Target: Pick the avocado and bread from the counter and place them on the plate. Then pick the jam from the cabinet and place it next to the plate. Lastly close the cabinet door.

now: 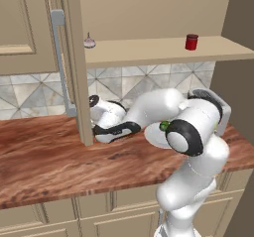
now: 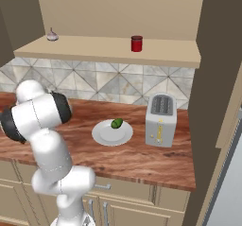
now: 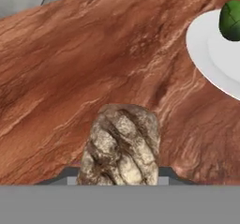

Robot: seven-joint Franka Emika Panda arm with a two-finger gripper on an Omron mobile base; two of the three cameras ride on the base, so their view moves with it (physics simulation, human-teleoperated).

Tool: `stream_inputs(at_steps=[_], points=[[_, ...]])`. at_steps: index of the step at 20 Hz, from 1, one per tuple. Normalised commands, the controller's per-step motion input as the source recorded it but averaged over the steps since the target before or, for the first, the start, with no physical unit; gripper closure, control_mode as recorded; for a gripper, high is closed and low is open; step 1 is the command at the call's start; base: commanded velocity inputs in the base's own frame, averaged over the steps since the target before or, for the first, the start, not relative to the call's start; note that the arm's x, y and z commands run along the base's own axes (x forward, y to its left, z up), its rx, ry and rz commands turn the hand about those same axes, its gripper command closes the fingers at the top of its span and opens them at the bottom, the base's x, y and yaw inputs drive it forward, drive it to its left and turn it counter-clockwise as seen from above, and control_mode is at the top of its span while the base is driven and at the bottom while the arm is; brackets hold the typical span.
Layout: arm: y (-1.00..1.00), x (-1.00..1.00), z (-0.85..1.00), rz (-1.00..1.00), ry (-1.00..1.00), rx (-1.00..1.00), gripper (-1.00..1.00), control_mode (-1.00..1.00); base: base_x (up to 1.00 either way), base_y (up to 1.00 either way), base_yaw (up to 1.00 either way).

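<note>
Right base view, counter (image 2: 142,161): reddish-brown wood-grain top runs across the scene; it carries the plate at the middle and a grey toaster (image 2: 161,120) just beside the plate at 3 o'clock.
Cabinet (image 2: 118,50): open, its beige shelf showing above the tiled wall.
Cabinet door (image 1: 74,57): stands swung out edge-on in the left base view, grey bar handle (image 1: 59,62) on its 9 o'clock side; closing it is the last step and is not yet done.
Plate (image 2: 106,136): round and white, flat on the counter; in the hand view its rim sits at 2 o'clock.
Avocado (image 2: 116,123): dark green, already resting on the plate toward its 1 o'clock edge, so that part of the task reads as done.
Bread (image 3: 121,145): brown crusty chunk at 6 o'clock in the hand view, close against the camera, well apart from the plate, not yet on it.
Jam (image 2: 136,43): red jar upright on the cabinet shelf, at 12 o'clock above the plate; still to be fetched.
Garlic bulb (image 2: 52,35): pale, at the shelf's far 9 o'clock end, no part of the job.
Gripper (image 3: 119,176): low over the counter, fingers drawn in on the bread's two sides, so I judge the loaf gripped.
Progress: one of four steps complete; the bread pick is in hand; its placing, the jam and the door remain.
</note>
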Motion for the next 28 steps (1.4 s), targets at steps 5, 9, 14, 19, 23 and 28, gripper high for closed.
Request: stream_inputs(at_steps=[5, 9, 14, 19, 23, 28], points=[[-0.7, -0.61, 0.88, 0.0, -0.03, 0.12, 1.0, -1.0, 0.0, 0.0, 0.0], [-0.5, -0.76, 1.0, 0.0, 0.01, 0.1, 1.0, -1.0, 0.0, 0.0, 0.0], [-0.55, -0.56, 0.75, 0.0, 0.13, 0.03, 1.0, -1.0, 0.0, 0.0, 0.0], [-0.59, -0.09, 0.13, 0.02, 0.14, 0.0, 1.0, -1.0, 0.0, 0.0, 0.0], [-0.23, 0.2, -0.01, 0.07, 0.26, -0.04, 1.0, -1.0, 0.0, 0.0, 0.0], [-0.34, 0.42, -0.08, 0.16, 0.3, 0.0, 1.0, -1.0, 0.0, 0.0, 0.0]])
